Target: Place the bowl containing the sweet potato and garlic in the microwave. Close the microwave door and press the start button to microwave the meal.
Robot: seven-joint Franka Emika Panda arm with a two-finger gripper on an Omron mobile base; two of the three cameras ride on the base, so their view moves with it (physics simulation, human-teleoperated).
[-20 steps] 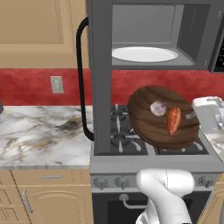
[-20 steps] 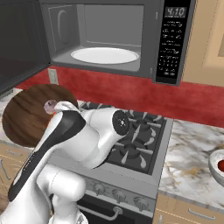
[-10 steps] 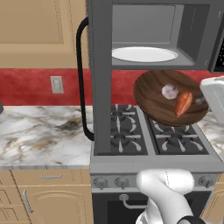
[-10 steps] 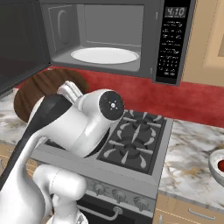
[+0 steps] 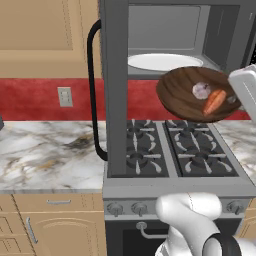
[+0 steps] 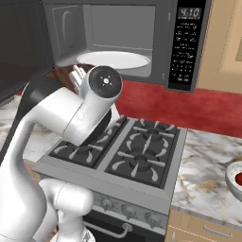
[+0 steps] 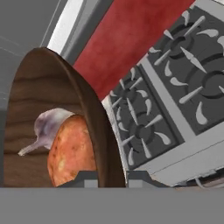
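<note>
Bowl [image 5: 197, 93] held up in the air over the stove [image 5: 175, 150], just in front of the open microwave [image 5: 175, 35] and a bit below its white turntable [image 5: 165, 62]. Sweet potato [image 5: 214, 101] and garlic [image 5: 201, 90] lying side by side inside, touching. Claw [image 7: 105, 177] clamped on the bowl's rim at the near edge, seen up close in the hand view.

Best done slowly now: lift a little more so the bowl clears the microwave's bottom lip, keep it as flat as can be so nothing rolls out, then slide straight in and set it down in the middle of the turntable. Microwave door [image 5: 114, 85] swung wide open to the left, so no bump likely there.

Compared with half a second ago: bowl higher and closer to the opening, up from just above the burners. Arm more raised in the right base view.
</note>
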